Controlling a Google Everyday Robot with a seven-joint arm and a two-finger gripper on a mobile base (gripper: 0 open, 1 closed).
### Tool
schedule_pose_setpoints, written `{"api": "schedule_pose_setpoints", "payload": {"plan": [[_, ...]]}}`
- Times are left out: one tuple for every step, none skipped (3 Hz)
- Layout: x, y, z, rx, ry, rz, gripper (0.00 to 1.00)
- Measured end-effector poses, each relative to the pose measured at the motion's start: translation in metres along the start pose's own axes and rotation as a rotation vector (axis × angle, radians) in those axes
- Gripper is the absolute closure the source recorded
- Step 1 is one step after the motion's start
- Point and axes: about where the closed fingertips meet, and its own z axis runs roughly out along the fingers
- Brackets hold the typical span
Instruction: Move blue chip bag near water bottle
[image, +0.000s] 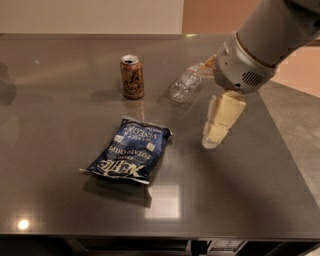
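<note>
The blue chip bag (130, 150) lies flat on the dark table (60, 190), left of centre, with white lettering facing up. The water bottle (186, 82) lies on its side behind it, at the table's back middle; its cap end is partly hidden by my arm. My gripper (216, 131) hangs from the grey arm coming in from the upper right. It points down well above the table, to the right of the bag and in front of the bottle, touching neither.
A brown-orange drink can (132, 76) stands upright left of the water bottle. The table's right edge (285, 145) runs diagonally behind my gripper, with floor beyond. The front edge is near the bottom of the view.
</note>
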Motion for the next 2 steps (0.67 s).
{"api": "schedule_pose_setpoints", "payload": {"plan": [[-0.023,0.006,0.030,-0.053,-0.043,-0.050,0.00],[-0.044,0.017,0.058,-0.094,-0.072,-0.120,0.00]]}}
